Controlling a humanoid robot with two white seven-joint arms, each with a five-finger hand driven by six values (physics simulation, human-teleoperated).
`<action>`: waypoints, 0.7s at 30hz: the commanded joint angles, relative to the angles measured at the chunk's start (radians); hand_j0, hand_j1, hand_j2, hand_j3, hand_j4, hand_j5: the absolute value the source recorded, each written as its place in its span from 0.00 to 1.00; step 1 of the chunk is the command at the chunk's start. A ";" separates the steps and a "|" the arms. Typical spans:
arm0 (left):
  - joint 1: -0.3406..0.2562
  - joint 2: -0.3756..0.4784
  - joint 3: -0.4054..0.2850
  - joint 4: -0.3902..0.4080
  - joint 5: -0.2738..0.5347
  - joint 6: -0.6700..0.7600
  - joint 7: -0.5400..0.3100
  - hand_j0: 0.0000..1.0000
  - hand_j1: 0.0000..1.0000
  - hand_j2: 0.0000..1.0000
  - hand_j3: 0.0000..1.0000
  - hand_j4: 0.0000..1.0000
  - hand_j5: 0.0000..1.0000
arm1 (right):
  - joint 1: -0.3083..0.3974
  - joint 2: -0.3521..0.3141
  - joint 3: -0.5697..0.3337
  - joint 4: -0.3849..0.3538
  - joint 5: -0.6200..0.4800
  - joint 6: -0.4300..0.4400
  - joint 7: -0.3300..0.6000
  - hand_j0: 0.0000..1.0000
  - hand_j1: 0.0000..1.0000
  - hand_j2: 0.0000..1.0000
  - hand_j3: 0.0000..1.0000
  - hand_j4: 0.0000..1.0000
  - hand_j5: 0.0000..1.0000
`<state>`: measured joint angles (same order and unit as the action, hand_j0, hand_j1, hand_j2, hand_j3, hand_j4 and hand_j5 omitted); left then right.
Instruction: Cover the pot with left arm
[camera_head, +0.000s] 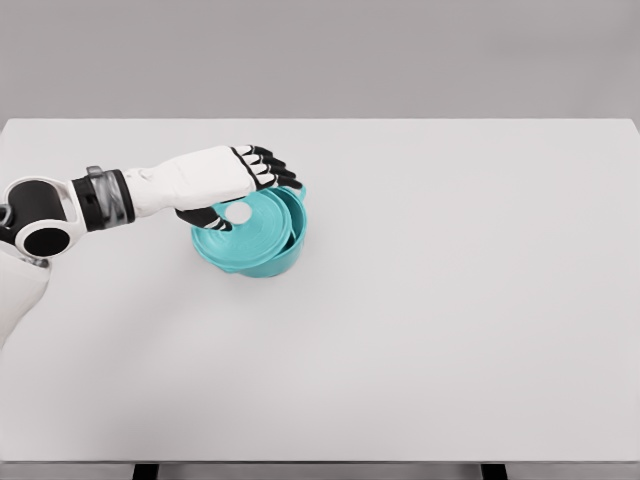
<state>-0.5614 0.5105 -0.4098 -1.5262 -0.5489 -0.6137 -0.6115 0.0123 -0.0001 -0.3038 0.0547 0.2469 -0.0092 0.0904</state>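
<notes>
Risk: round teal ribbed lid (243, 232) with pale knob sits tilted and off-centre to the left on the smooth teal round pot (290, 235), mid-table; left hand (232, 180) fingers curled over the lid's far rim; early release could slide the lid onto the matte white table (450, 300); glossy plastic-looking surfaces.

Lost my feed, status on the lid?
Left hand over lid, thumb by knob. Lid tilted on pot, not seated. Right arm unseen.
</notes>
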 joint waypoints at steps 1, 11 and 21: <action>0.000 -0.001 0.000 0.000 0.006 0.003 0.001 0.99 0.99 0.99 0.99 0.99 0.99 | 0.000 0.000 0.000 0.001 0.000 0.000 0.000 1.00 1.00 1.00 1.00 1.00 1.00; -0.014 -0.026 0.000 0.003 0.003 0.003 0.001 1.00 1.00 1.00 1.00 1.00 1.00 | 0.000 0.000 0.000 0.001 0.000 0.000 0.000 1.00 1.00 1.00 1.00 1.00 1.00; -0.020 -0.023 0.009 0.006 0.003 0.003 0.001 1.00 1.00 1.00 1.00 1.00 1.00 | 0.000 0.000 0.000 0.001 0.000 0.000 0.000 1.00 1.00 1.00 1.00 1.00 1.00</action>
<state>-0.5814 0.4851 -0.4034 -1.5202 -0.5521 -0.6137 -0.6115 0.0123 -0.0001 -0.3038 0.0546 0.2469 -0.0092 0.0903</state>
